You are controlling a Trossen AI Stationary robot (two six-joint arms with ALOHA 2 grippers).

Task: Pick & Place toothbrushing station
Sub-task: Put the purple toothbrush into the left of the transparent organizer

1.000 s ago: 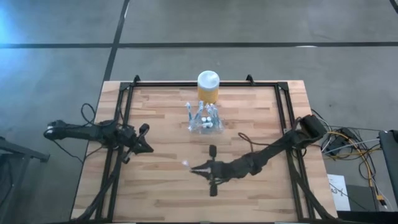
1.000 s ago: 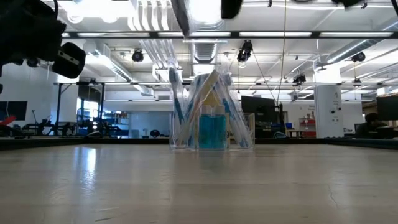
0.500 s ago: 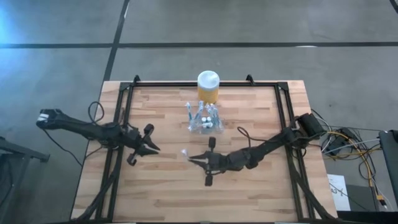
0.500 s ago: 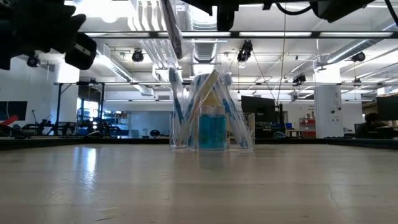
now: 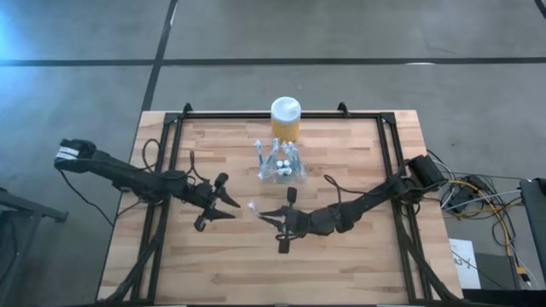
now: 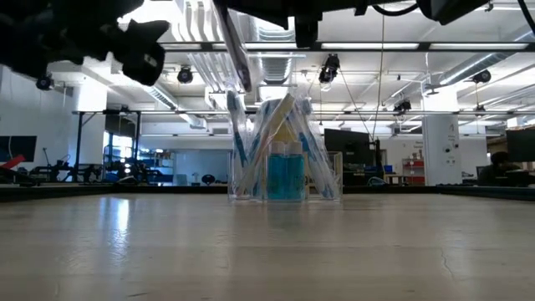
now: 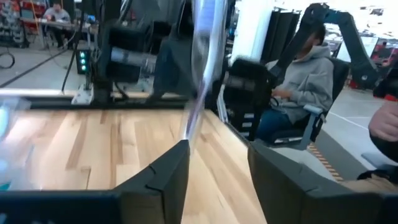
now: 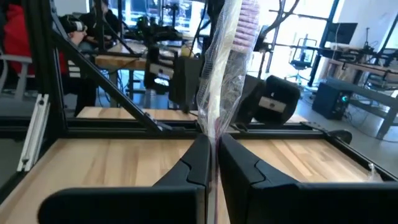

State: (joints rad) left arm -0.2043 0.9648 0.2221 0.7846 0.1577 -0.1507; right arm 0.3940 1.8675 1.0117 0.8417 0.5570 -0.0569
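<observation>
Toothbrushing station: small clear plastic holder, standing upright toward the far middle of the bench, just in front of the yellow jar with white lid; in the low view the holder already carries several wrapped brushes leaning against each other and a blue item at its centre. Right hand: closed on a wrapped toothbrush, which the right wrist view shows pinched between the two fingers and rising past them; the white brush end pokes out beyond the hand, which hangs above the bench near the middle, short of the holder and not touching it. Left hand: jaws parted, nothing between them, held near the right hand and aimed toward the wrapped brush, whose blurred shaft runs just beyond its fingertips in the left wrist view. Status, as judged: pick complete for this brush, placement outstanding; the brush has yet to be carried to the holder and set in, and the left hand looks positioned either for a handover or to steady the brush, which of the two cannot be told. A seated person in a grey hooded top is in the room beyond.
</observation>
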